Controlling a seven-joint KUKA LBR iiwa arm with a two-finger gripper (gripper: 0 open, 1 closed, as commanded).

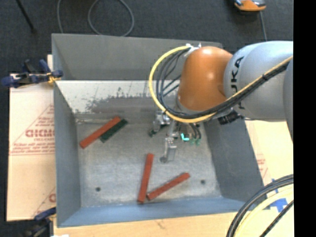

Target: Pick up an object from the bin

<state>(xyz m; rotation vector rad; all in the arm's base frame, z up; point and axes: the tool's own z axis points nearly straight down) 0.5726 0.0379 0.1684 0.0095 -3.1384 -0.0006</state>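
My gripper (169,151) hangs below the orange wrist cover, right of the bin's middle, low over the bare floor. Nearest to it is a red stick (145,177) lying almost upright in the view, its top end just below and left of the gripper. A second red stick (168,185) slants up to the right and meets the first at their lower ends, so the two form a V. I see nothing held in the gripper.
At the bin's left a third red stick (100,132) lies slanted, with a dark green stick (114,130) against its right end. The arm and its yellow cable cover the bin's back right part.
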